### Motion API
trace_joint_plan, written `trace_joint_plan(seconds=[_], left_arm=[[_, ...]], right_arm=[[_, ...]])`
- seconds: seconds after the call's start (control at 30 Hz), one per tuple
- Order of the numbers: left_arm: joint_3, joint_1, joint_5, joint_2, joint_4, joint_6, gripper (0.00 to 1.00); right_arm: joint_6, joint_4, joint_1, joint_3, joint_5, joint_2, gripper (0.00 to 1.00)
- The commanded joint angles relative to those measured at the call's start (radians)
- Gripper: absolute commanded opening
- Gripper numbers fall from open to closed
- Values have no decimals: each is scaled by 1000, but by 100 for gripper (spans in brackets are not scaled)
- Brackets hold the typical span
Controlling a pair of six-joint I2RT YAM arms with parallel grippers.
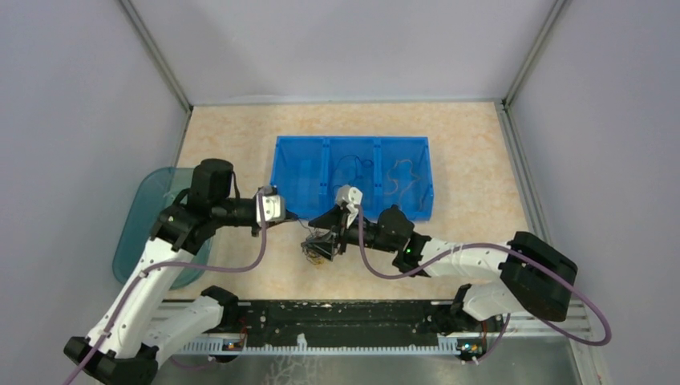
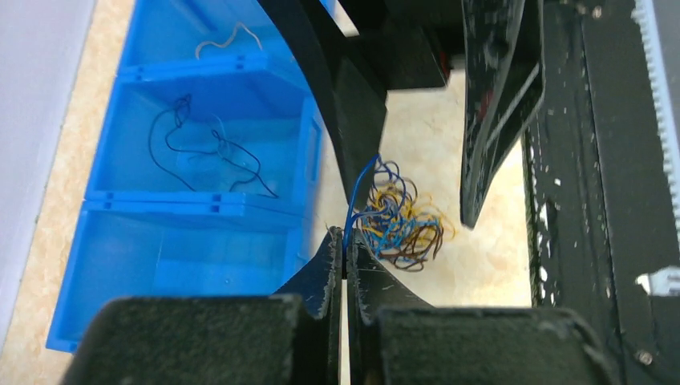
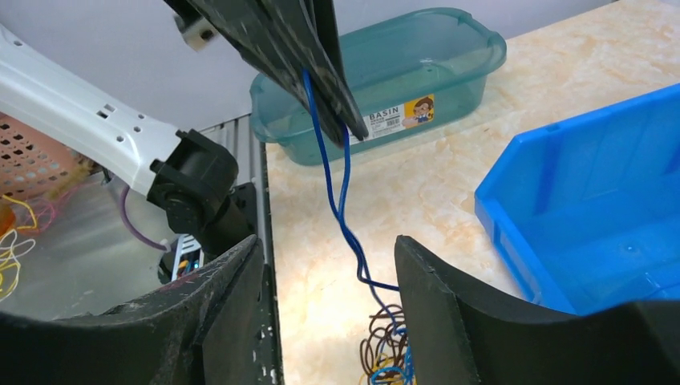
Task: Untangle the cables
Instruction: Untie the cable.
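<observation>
Left gripper [image 2: 343,241] pinches the blue cable [image 2: 351,208]; right gripper [image 3: 325,249] gapes wide, empty, straddling it above the tangle [image 2: 401,220]. Pulling may drag the whole tangle, seemingly unpinned.

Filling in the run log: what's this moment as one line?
left gripper: shut on blue cable | right gripper: open, blue cable between fingers | blue bin: black cable in middle compartment

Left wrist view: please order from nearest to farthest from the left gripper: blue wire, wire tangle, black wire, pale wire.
1. Blue wire: held by the left gripper, jaws shut.
2. Wire tangle: just beyond, right.
3. Black wire: middle compartment of the blue bin, left.
4. Pale wire: far compartment.
</observation>
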Motion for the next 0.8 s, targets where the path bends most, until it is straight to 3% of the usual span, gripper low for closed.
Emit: trace_joint_plan(seconds=[0.0, 0.4, 0.77], left_arm=[[83, -5, 63, 23, 85, -185, 1], [240, -4, 86, 76, 205, -366, 1], [383, -3, 93, 110, 287, -466, 1]], right_arm=[[23, 103, 12, 56, 31, 34, 60], [144, 352, 11, 118, 82, 258, 41], [145, 370, 11, 125, 127, 342, 39]])
